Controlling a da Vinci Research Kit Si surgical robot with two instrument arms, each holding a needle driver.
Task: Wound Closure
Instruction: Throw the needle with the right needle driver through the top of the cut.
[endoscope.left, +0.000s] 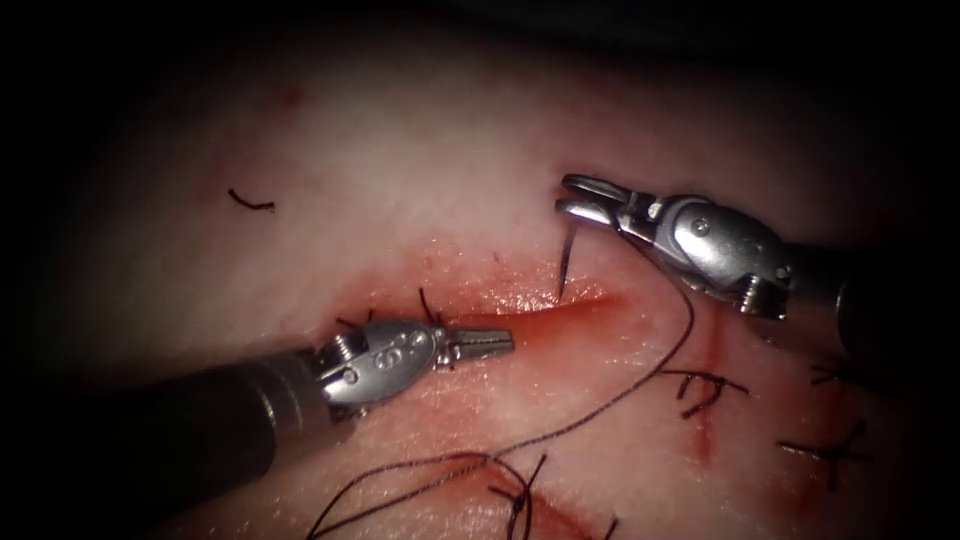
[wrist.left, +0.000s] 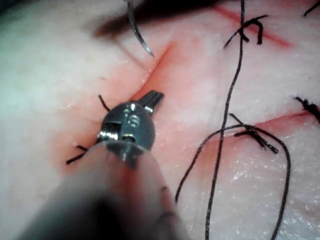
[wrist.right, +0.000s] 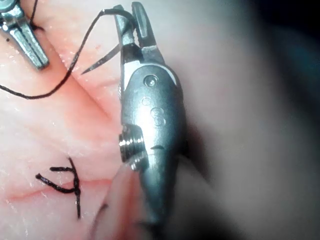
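The tissue (endoscope.left: 420, 170) is carrying an open cut (endoscope.left: 540, 318) with red fluid (endoscope.left: 560, 330) pooling along it; finished stitches (endoscope.left: 705, 388) are sitting to the right.

The right gripper (endoscope.left: 578, 196) is coming in from the right, wrist bent toward the cut, jaws pinching the needle (endoscope.left: 567, 262) near its thread end. The needle is hanging point-down with its tip just at the cut's upper edge (whether it is actually in the tissue is hard to tell). The thread (endoscope.left: 640, 385) is trailing from it down across the right side.

The left gripper (endoscope.left: 492, 343) is lying low over the cut's left end, jaws pressed together, holding nothing.

Risks, as a judgement: a grip that far back could be letting the needle swivel in the jaws, and the slack thread could be snagging on the older stitches.
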